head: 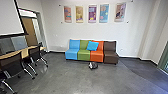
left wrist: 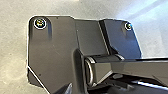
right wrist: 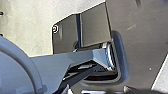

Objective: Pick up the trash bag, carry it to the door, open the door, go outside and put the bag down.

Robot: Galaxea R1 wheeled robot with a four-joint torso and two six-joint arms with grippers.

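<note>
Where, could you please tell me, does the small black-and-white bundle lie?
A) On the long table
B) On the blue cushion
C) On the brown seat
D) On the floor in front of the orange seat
D: the bundle, probably the trash bag, sits on the grey floor in front of the orange seat.

Seat row (head: 83, 55) along the far wall (head: 55, 35), trash bag (head: 93, 65) on the floor (head: 62, 80) before it.
A cushion (head: 92, 46) lies on the seat row, against its backrests; five hangings (head: 92, 13) are on the wall above. To the left, chairs (head: 12, 62) stand beside a table (head: 24, 53), with a doorway (head: 29, 27) beyond.
</note>
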